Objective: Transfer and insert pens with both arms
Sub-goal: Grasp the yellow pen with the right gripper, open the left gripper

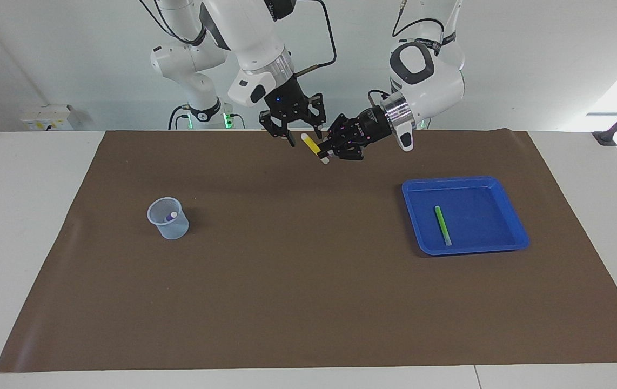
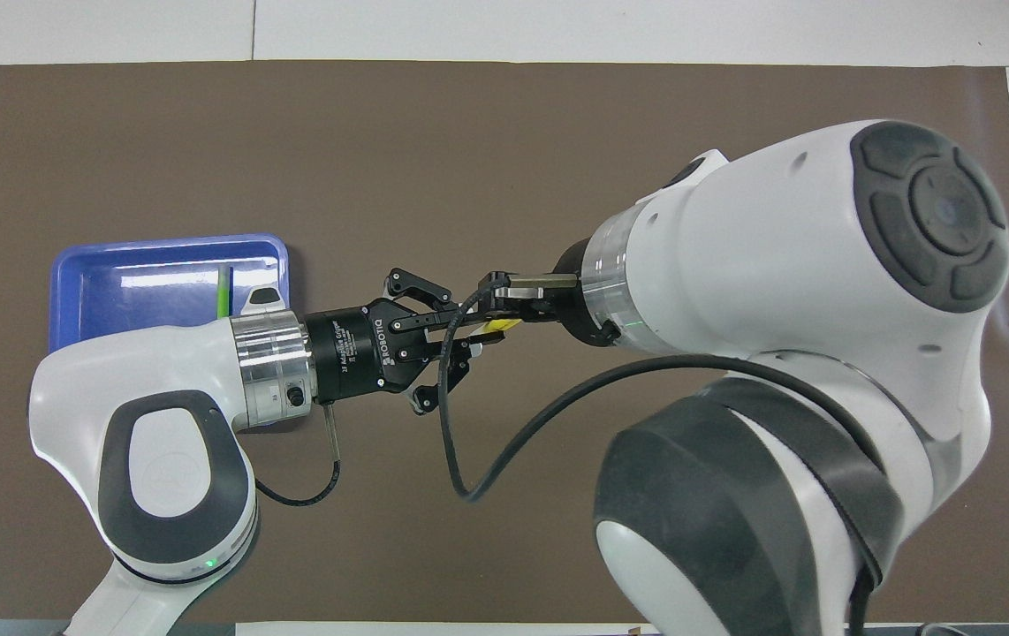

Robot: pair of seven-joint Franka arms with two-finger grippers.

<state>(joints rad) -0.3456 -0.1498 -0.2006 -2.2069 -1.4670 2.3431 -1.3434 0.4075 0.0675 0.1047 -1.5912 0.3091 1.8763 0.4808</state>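
Left end effector [image 1: 323,152] clamps yellow pen [image 1: 312,146] above brown mat [image 1: 308,302]; right end effector [image 1: 302,136] straddles pen's upper end. Green pen [image 1: 442,225] in blue tray [image 1: 508,208]. Purple pen [image 1: 170,216] in cup [image 1: 168,219].

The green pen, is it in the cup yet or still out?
Out. The green pen lies flat in the blue tray, at the left arm's end of the mat; the clear cup shows only a purple pen.

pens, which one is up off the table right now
The yellow pen, held in the air by the left hand over the brown mat. The green pen lies in the blue tray; the purple pen stands in the cup.
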